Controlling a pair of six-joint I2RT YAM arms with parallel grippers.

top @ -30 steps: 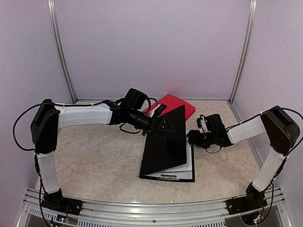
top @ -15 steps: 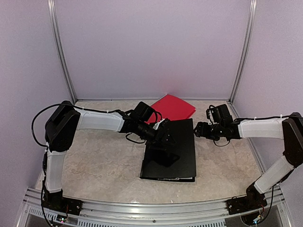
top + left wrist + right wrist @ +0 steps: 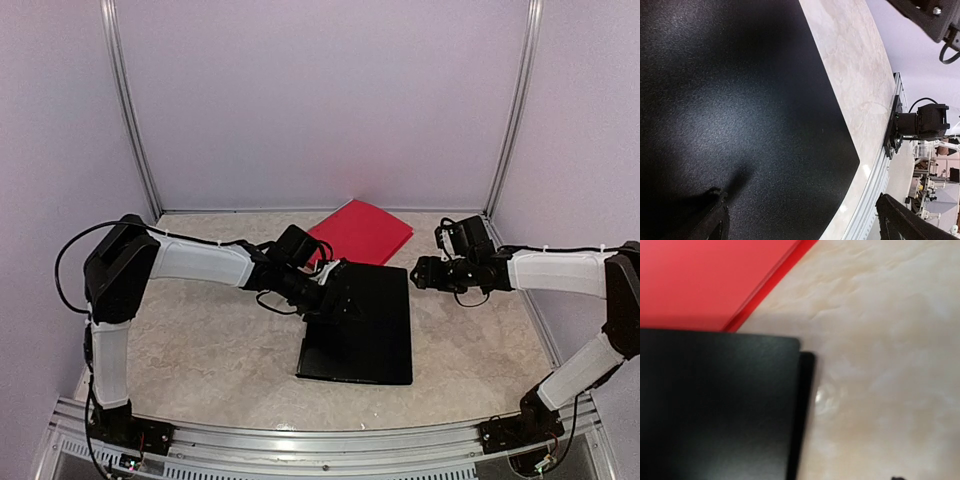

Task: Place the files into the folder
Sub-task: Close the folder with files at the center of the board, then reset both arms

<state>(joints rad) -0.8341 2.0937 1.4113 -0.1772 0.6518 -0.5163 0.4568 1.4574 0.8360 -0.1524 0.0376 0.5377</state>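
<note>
The black folder [image 3: 365,325] lies shut and flat on the table's middle; its grainy cover fills the left wrist view [image 3: 740,100]. The files are hidden from view. My left gripper [image 3: 338,288] hangs open low over the cover's far left part, its fingertips [image 3: 715,217] spread wide with nothing between them. My right gripper [image 3: 420,273] hovers open just off the folder's far right corner [image 3: 795,347], holding nothing. Only one fingertip [image 3: 897,478] edges into the right wrist view.
A red folder [image 3: 365,228] lies flat behind the black one, partly under its far edge [image 3: 700,280]. The marble-patterned table [image 3: 200,340] is walled on three sides, with an aluminium rail [image 3: 300,440] along the near edge.
The folder's cover stood raised over white sheets; it has dropped flat. My left gripper came down with it, and my right gripper moved from the folder's right side towards its far corner.
</note>
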